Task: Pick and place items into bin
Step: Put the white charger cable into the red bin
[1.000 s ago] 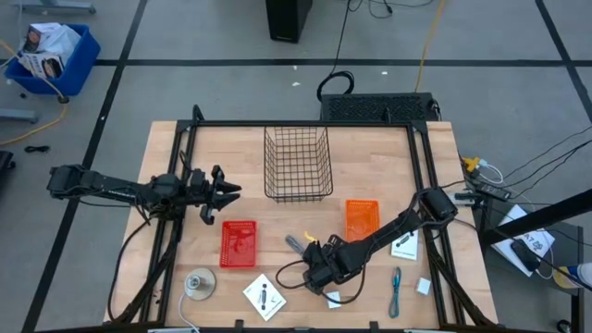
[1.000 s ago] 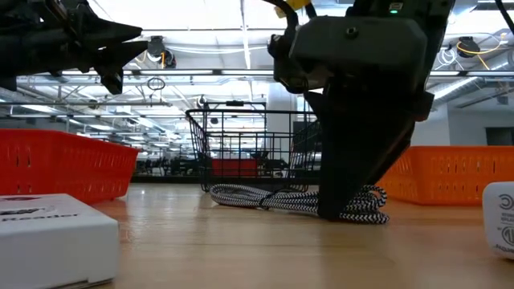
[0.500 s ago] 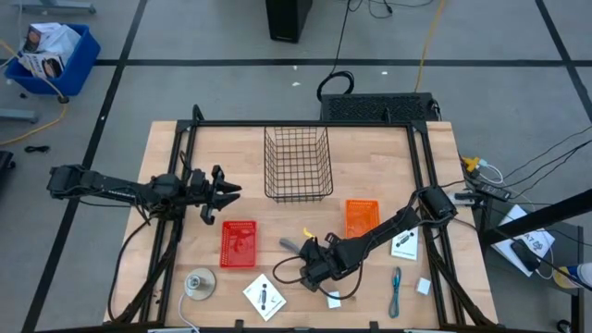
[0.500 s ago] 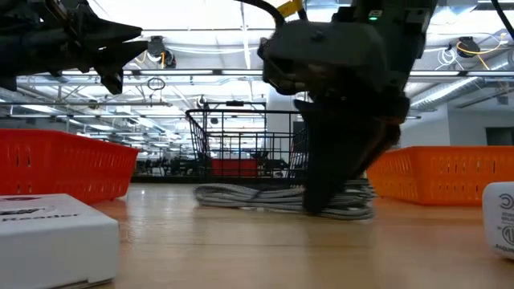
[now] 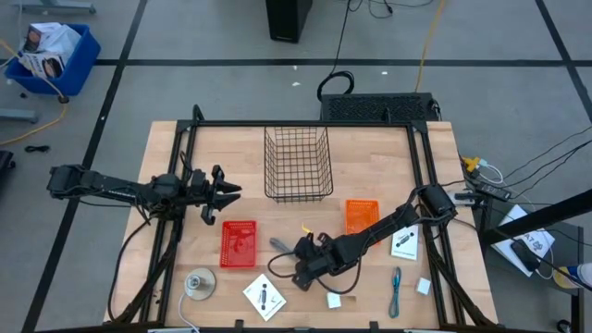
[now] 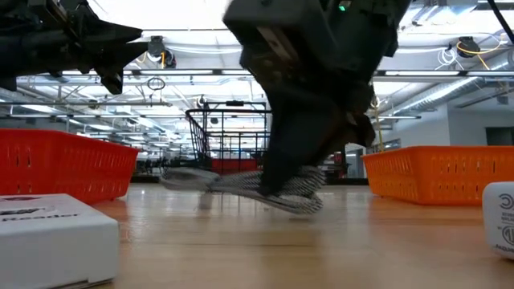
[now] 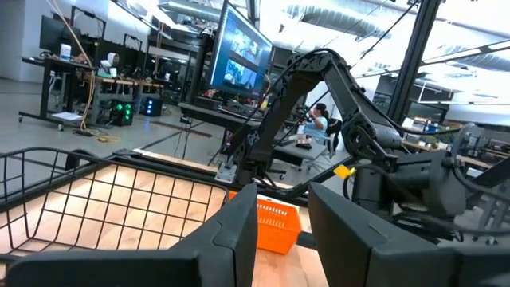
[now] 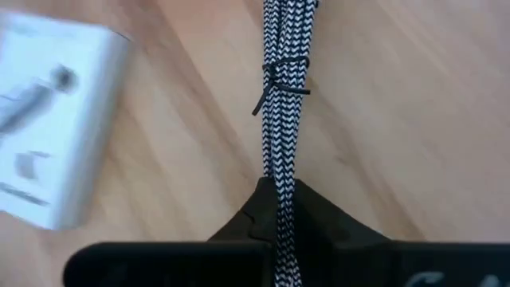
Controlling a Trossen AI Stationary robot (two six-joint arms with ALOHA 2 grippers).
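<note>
My right gripper point(image 5: 296, 263) is low over the table's near middle, shut on a black-and-white braided cord bundle point(image 8: 284, 48) bound with a black tie. The bundle shows as a grey elongated thing in the high view point(image 5: 278, 244) and slants in the low view point(image 6: 233, 181). My left gripper point(image 5: 228, 193) waits open and empty above the table's left side. Two white cubes point(image 5: 334, 300) point(image 5: 424, 287), a thin teal tool point(image 5: 396, 289) and white boxes point(image 5: 265, 295) point(image 5: 403, 244) lie flat on the table. The wire basket point(image 5: 298, 164) stands at the far middle. My right gripper pinches the cord bundle point(image 8: 279, 187) between its two fingers, a little way from the black tie point(image 8: 275, 81). The fingers come from above, slanting down. The bundle runs out lengthwise past the fingertips. It sits tilted in the low view; whether its lower end point(image 6: 301, 204) touches the table, I cannot tell.
A red tray point(image 5: 239, 243) and an orange tray point(image 5: 362, 217) lie on either side of my right gripper. A round grey disc point(image 5: 200, 282) lies at the near left. Bare wood lies between the trays and the basket.
My right gripper has gone toward the table's left edge, closing on the cord bundle. The bundle has moved with it, away from the near white cube, and has gone from lying level on the table to slanting.
</note>
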